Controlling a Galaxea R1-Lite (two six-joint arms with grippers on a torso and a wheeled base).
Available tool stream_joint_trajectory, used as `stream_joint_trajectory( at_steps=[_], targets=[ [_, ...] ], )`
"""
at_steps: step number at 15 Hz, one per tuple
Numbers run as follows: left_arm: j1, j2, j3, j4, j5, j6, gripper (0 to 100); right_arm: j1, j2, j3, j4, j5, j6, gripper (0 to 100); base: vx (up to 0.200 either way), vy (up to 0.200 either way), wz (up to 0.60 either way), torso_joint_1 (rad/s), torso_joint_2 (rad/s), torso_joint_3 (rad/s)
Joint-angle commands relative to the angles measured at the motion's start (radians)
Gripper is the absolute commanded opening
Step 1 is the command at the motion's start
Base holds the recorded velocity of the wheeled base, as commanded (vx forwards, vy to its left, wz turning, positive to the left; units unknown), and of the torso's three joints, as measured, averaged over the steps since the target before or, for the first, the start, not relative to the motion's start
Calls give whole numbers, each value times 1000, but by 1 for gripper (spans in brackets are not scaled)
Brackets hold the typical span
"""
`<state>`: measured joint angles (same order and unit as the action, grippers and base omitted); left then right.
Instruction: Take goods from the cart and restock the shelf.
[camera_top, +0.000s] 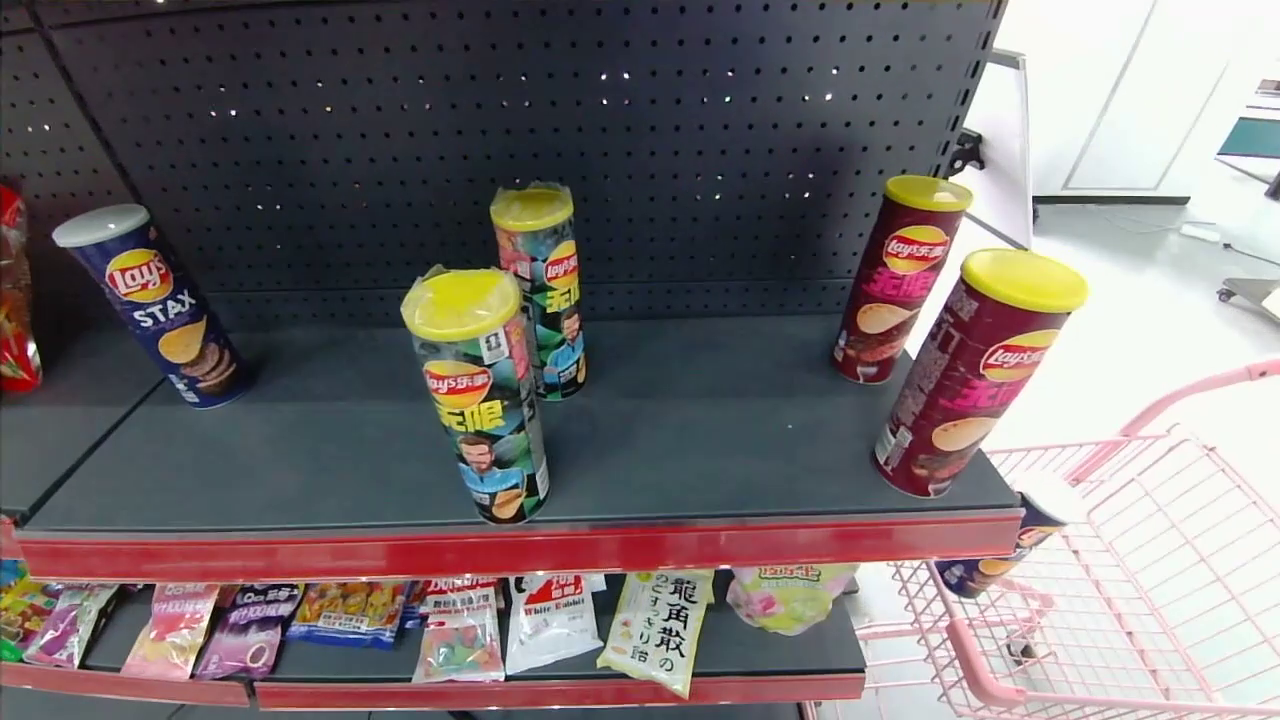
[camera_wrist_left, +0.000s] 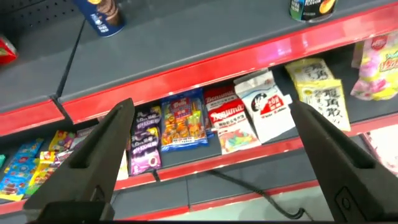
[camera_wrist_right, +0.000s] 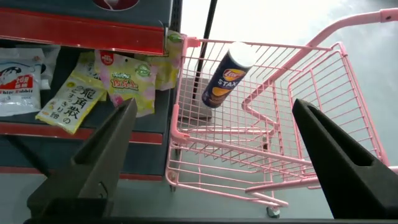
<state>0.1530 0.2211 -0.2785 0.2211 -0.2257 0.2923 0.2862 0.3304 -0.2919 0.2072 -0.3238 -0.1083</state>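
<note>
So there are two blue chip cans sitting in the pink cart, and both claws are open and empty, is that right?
Not quite. The right wrist view shows just one blue chip can in the pink cart, not two. The rest holds: the left claw and the right claw are both open and empty.

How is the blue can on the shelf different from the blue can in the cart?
The shelf can stands upright; the cart can leans tilted. The shelf can rests on the dark shelf; the cart can sits in the pink cart. Both are blue with white lids.
</note>
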Motion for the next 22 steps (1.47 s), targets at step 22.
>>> stream_joint_trajectory(
  at_steps=[22],
  targets=[
    [-1,-31,2,0,-4,7,100,1,-2,10,0,-1,-8,100,18,-73,0,2,3,0]
  ],
)
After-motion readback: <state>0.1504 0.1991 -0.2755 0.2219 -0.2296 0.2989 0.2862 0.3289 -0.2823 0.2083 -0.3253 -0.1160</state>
